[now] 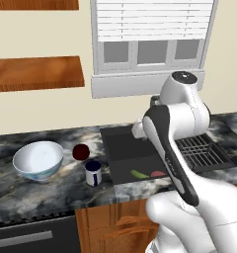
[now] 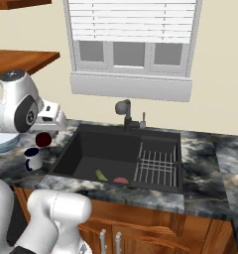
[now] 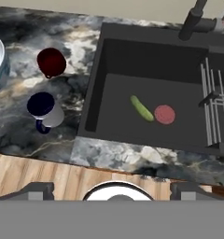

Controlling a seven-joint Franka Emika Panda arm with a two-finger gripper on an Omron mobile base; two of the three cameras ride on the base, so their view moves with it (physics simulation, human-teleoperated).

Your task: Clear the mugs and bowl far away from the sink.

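- Rendered home kitchen.
- Marbled black-grey stone counter (image 1: 51, 190) on brown wooden base cabinets (image 2: 155, 233) with metal handles.
- Dark rectangular recessed sink (image 2: 118, 154) with dark curved faucet (image 2: 125, 113); grey wire rack (image 2: 158, 166) at its right side, a green vegetable (image 3: 142, 108) and a flat red round item (image 3: 164, 114) on the basin floor.
- Crockery left of sink: large white bowl (image 1: 38, 160), dark red mug (image 1: 81, 151), white mug with navy rim (image 1: 93, 173).
- White-framed window with slatted blind (image 2: 133, 30) behind sink; brown wooden wall shelves (image 1: 36, 73) on cream wall.

No legible text (anywhere)

Two mugs (image 3: 46, 88), one bowl (image 1: 38, 160)
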